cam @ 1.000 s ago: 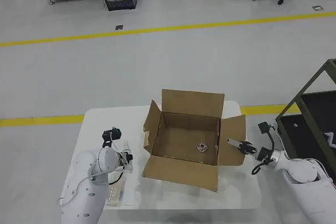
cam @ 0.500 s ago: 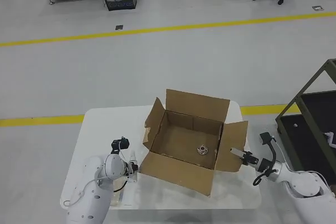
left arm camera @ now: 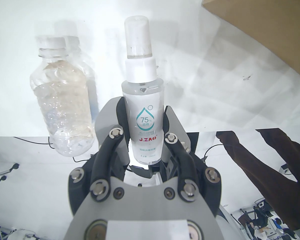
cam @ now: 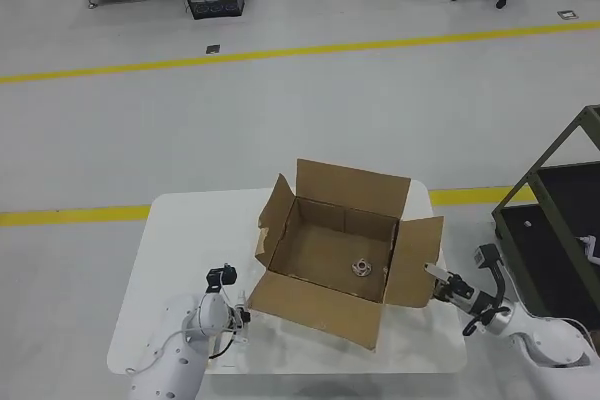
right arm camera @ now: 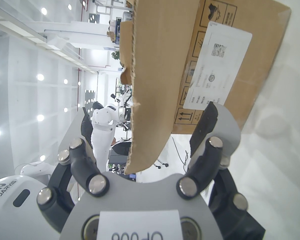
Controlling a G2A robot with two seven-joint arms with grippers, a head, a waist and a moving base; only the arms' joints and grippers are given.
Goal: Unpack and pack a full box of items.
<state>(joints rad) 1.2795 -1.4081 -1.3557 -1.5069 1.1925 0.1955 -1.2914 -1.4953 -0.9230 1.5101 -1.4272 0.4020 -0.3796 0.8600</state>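
Matt brown corrugated cardboard box (cam: pixel 315 305), flap edge rough and fluted, a smooth white paper label (right arm camera: pixel 217 68) stuck on its outer wall; near the box, a clear glossy plastic spray bottle (left arm camera: pixel 143 96), a crinkled clear plastic water bottle (left arm camera: pixel 62 106), and glossy white tabletop (left arm camera: pixel 240 101) throwing reflections.

Pretty plain hall, pale grey floor (cam: pixel 280 120) all round the white table (cam: pixel 180 230), yellow lines (cam: pixel 280 52) painted beyond it, dark green metal rack (cam: pixel 580 200) just beside it.

- Spray bottle (left arm camera: pixel 144 126): teal droplet emblem, a percentage figure, lettering beneath.
- Box (right arm camera: pixel 263 23) side: white shipping label (right arm camera: pixel 217 68) with square code; printed handling symbols (right arm camera: pixel 216 12).
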